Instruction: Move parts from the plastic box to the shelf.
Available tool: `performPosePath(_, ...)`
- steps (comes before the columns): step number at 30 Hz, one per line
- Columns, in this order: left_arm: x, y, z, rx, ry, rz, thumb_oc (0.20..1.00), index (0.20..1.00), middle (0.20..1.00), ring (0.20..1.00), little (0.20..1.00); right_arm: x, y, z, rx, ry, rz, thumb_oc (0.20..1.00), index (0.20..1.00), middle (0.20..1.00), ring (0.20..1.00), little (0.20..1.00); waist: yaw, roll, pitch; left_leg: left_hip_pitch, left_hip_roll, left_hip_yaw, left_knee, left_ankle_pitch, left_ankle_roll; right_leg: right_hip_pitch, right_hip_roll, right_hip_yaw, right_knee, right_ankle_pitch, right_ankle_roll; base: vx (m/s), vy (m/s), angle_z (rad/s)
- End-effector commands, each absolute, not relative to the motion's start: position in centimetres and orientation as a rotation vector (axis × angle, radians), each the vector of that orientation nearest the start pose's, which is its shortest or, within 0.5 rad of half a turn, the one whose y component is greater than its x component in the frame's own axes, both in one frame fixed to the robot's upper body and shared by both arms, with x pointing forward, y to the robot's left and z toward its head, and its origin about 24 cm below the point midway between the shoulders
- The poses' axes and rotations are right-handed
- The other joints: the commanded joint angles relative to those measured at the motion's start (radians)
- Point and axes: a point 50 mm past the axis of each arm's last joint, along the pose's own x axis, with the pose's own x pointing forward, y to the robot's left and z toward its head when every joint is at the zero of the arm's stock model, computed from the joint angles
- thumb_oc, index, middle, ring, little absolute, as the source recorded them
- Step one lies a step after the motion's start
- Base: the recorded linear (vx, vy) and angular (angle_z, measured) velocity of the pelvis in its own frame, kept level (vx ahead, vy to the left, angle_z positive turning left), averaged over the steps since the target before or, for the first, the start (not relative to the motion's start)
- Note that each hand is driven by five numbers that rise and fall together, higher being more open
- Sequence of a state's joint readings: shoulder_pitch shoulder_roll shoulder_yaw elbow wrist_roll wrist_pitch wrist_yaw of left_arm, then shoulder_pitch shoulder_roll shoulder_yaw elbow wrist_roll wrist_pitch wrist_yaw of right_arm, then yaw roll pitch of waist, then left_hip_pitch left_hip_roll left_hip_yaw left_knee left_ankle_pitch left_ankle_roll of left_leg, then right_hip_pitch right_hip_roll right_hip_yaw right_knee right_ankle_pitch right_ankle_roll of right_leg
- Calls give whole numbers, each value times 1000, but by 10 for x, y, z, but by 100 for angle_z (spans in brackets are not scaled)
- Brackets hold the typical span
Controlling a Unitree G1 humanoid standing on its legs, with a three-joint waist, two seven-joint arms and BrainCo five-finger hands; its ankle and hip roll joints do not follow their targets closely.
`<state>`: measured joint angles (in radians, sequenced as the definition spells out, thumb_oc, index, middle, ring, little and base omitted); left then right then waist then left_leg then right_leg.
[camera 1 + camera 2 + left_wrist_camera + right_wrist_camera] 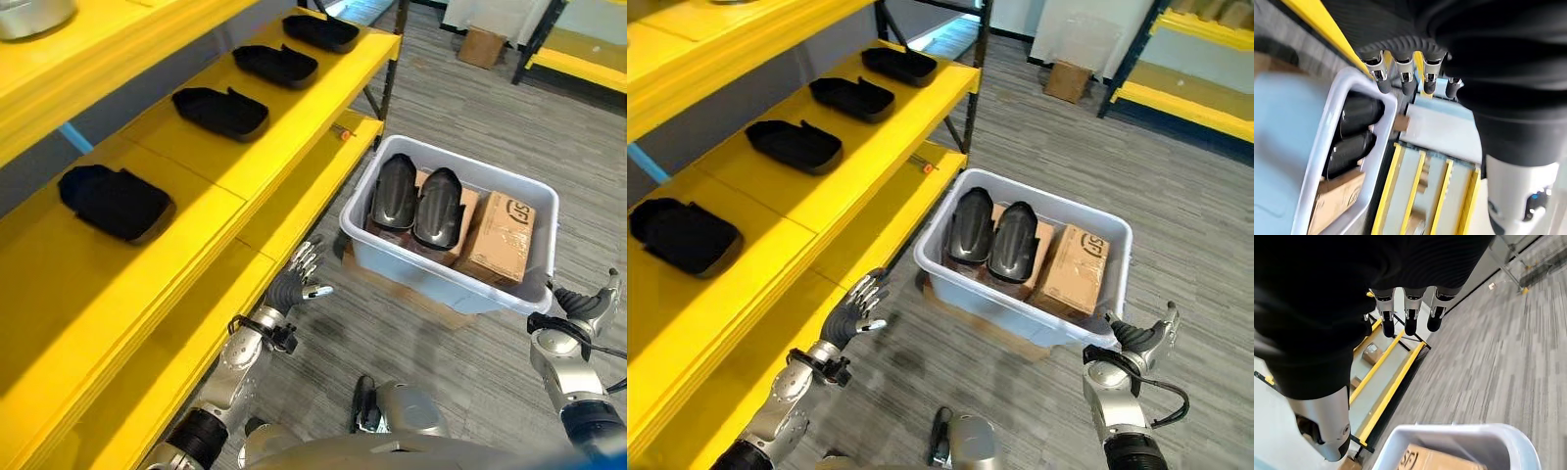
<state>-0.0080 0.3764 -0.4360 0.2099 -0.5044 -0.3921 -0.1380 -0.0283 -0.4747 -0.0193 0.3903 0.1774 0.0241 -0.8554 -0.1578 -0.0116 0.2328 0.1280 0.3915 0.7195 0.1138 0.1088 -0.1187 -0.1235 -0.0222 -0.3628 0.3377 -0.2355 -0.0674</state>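
In the left eye view, four black parts [116, 202] are seen laid in a row on the yellow shelf [211, 191], while two more dark parts [416, 204] stand in the plastic box [446, 279] beside a cardboard carton [500, 238]; the step in hand is judged to be a fresh reach into the box. The left hand [296, 277] is held between shelf and box, fingers straight and spread, holding nothing. In the right eye view, the right hand [1141, 338] is seen just beside the box's near corner, fingers apart and empty; the next move is judged to call for both hands to be brought over the rim and closed on one dark part. In the left wrist view, the box rim and dark parts are shown beyond the straight fingers. In the right wrist view, grey striped carpet [1508, 357] and another yellow rack [1386, 377] are shown across the room.
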Motion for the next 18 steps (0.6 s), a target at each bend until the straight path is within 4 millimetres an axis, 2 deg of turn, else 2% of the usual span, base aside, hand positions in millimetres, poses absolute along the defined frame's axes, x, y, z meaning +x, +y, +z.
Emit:
performPosePath(1,232,128,44,-112,-226,-459,1000,1000,1000,1000,1000,242,-318,52,-426,-11,-935,1000,1000,1000,1000,1000,8,-4,10,-62,16,-86,5,41,-50,90,-107,2,-120,132,101,119,-175,-98)
performPosePath(2,236,132,50,-145,-249,-429,1000,1000,1000,1000,1000,249,-311,58,-442,-56,-884,1000,1000,1000,1000,1000,11,5,8,-69,-8,-167,27,33,-48,76,-94,47,-116,126,91,214,-149,-113)
performPosePath(3,239,133,54,-130,-274,-407,1000,1000,1000,1000,1000,255,-298,60,-455,-97,-805,1000,1000,1000,1000,1000,23,5,5,-91,-60,-305,67,15,-32,78,-71,111,-129,132,84,185,-117,-167)
performPosePath(4,240,135,56,-128,-282,-387,1000,1000,1000,1000,1000,258,-292,61,-457,-113,-765,1000,1000,1000,1000,1000,32,4,9,-109,-93,-355,82,13,-4,74,-59,136,-143,157,73,296,-118,-216)
performPosePath(5,241,140,58,-133,-287,-362,1000,1000,1000,1000,1000,260,-280,62,-478,-155,-706,1000,1000,1000,1000,1000,49,0,13,-142,-177,-456,119,-23,30,99,-40,209,-177,173,71,231,-60,-215)
performPosePath(7,242,144,57,-135,-274,-373,1000,1000,1000,1000,1000,257,-274,63,-473,-181,-721,1000,1000,1000,1000,1000,53,1,9,-162,-202,-470,102,-23,38,116,-31,238,-200,183,75,269,5,-154)
performPosePath(8,242,143,55,-105,-260,-397,1000,1000,1000,1000,1000,254,-270,62,-410,-182,-747,1000,1000,1000,1000,1000,53,7,7,-188,-196,-467,66,1,29,136,-29,245,-211,178,81,213,33,-74)
performPosePath(12,243,136,47,-108,-213,-480,1000,1000,1000,1000,1000,256,-257,61,-399,-185,-729,1000,1000,1000,1000,1000,59,21,12,-234,-168,-465,-22,64,7,178,-30,246,-222,155,87,216,112,6)
performPosePath(14,241,135,42,-124,-190,-494,1000,1000,1000,1000,1000,259,-247,58,-394,-174,-688,1000,1000,1000,1000,1000,70,28,19,-263,-163,-521,-46,94,1,202,-31,285,-221,149,89,260,175,-13)
performPosePath(15,241,135,42,-124,-190,-494,1000,1000,1000,1000,1000,259,-247,58,-394,-174,-688,1000,1000,1000,1000,1000,70,28,19,-263,-163,-521,-46,94,1,202,-31,285,-221,149,89,284,212,-72)
performPosePath(16,239,139,39,-141,-179,-470,1000,1000,1000,1000,1000,262,-242,56,-380,-162,-647,1000,1000,1000,1000,1000,82,27,23,-256,-187,-580,-56,64,12,219,-38,326,-214,142,96,252,197,-81)
performPosePath(18,238,141,36,-128,-167,-468,1000,1000,1000,1000,1000,261,-241,55,-373,-160,-628,1000,1000,1000,1000,1000,79,25,17,-229,-203,-566,-53,26,25,223,-43,333,-213,141,100,281,247,-82)
